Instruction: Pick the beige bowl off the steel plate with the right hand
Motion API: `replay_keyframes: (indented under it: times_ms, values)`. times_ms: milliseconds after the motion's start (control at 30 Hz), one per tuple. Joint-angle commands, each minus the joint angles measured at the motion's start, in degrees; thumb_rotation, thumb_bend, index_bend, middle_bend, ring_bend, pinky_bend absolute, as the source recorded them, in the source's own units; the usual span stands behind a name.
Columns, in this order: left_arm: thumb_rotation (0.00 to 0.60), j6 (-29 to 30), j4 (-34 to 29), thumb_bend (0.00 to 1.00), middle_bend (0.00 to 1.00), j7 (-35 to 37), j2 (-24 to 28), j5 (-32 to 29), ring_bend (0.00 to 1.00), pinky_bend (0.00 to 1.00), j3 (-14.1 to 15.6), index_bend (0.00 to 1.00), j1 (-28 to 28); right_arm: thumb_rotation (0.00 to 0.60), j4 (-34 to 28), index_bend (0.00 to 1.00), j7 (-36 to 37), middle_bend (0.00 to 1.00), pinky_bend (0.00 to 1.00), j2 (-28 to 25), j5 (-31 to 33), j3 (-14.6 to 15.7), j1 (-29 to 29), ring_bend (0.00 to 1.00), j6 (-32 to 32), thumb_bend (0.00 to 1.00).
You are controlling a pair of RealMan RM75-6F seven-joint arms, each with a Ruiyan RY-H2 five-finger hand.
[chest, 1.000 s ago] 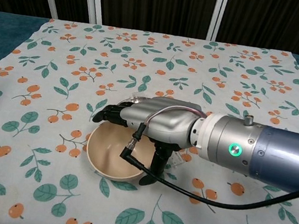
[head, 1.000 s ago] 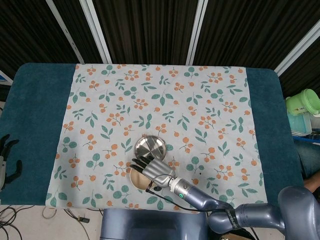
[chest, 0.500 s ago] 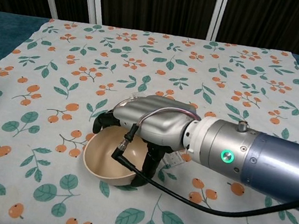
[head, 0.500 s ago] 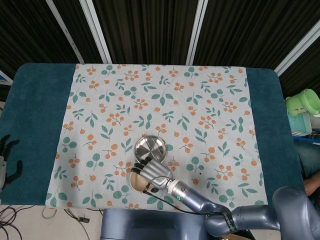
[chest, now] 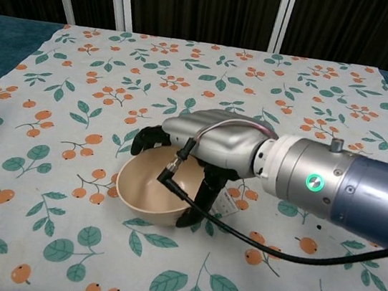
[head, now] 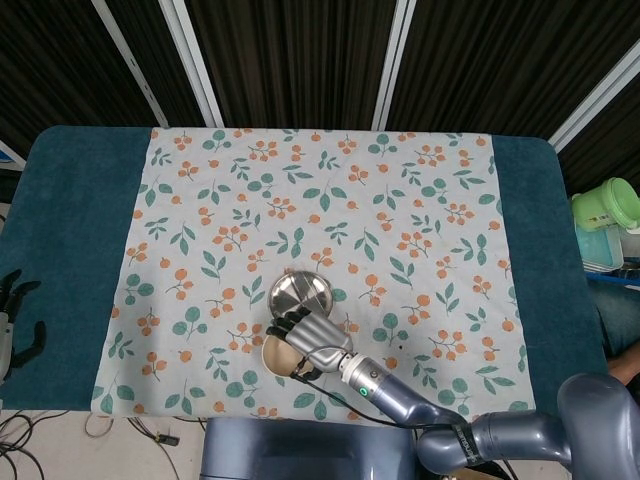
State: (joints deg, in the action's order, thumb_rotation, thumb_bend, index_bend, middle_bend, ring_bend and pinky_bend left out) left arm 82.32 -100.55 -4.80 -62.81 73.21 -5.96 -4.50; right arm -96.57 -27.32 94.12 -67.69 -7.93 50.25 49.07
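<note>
My right hand (chest: 205,143) grips the beige bowl (chest: 150,190) by its far rim, fingers over the rim and thumb under the near side. The bowl sits tilted and appears lifted just above the floral cloth. In the head view the same right hand (head: 315,340) covers most of the beige bowl (head: 272,354), which lies just in front of the steel plate (head: 302,294). The plate has nothing on it. My left hand (head: 12,325) hangs off the table's left edge, fingers apart, holding nothing.
The floral cloth (head: 320,200) covers the middle of a teal table (head: 70,230). A green cup and plastic containers (head: 605,215) stand off the table's right side. A black cable (chest: 239,239) loops under my right wrist.
The right hand has kept its grip on the bowl and raised it slightly, with the bowl tilting. The left hand has not moved.
</note>
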Motion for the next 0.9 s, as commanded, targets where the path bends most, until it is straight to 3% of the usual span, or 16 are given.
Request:
replay_keyframes:
  times_ms: [33,400,900]
  values:
    - [0.600,0.0,0.0,0.50,0.05,0.0,0.0,0.1,0.06,0.00,0.0,0.19,0.0,0.600,-1.3,0.32,2.7,0.30,0.28,-2.6,1.1,-1.8,-0.4,0.33,0.4,0.24]
    - [0.600,0.0,-0.2,0.50,0.05,0.0,-0.1,0.0,0.06,0.00,0.0,0.19,0.0,0.600,-0.6,0.32,9.9,0.28,0.28,-14.0,7.2,-7.1,-1.0,0.30,-1.3,0.24]
    - [0.600,0.4,-0.6,0.50,0.05,-0.2,-0.1,0.0,0.06,0.00,-0.1,0.19,0.0,0.600,3.6,0.32,5.3,0.26,0.28,-25.0,15.8,-8.3,1.0,0.28,-1.8,0.24]
